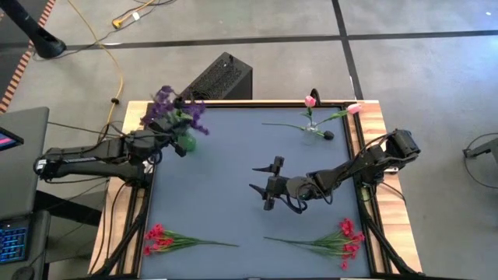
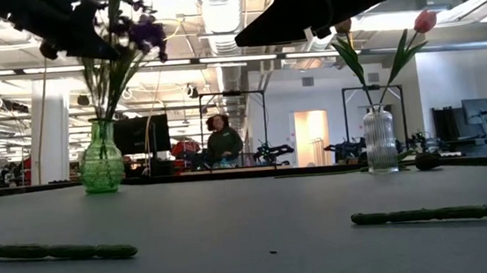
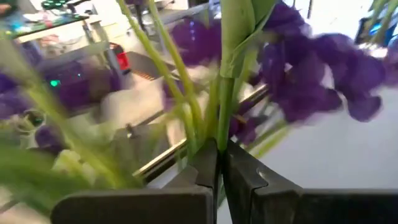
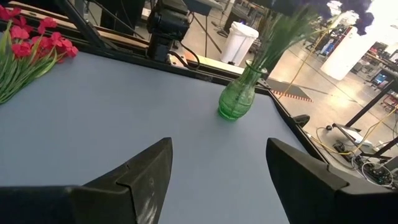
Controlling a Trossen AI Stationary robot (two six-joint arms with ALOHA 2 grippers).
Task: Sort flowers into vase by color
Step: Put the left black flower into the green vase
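Note:
A green glass vase stands near the table's far left corner with purple flowers in it; the low view shows the green vase under my left arm. My left gripper is above it, shut on a green stem. A clear vase near the far right holds two pink tulips. Red flower sprays lie near the near edge, one at left, one at right. My right gripper hovers open over the table's middle, touching nothing. My left gripper pinches a green stem of a purple flower between its two fingers, below the blooms. The stem runs on past the fingertips toward the purple blooms. Its lower end among the other stems in the vase is hidden.
A black box stands just beyond the table's far edge. A small dark object lies beside the clear vase. Bare grey table stretches between the vases and the red sprays. A person sits far off in the room.

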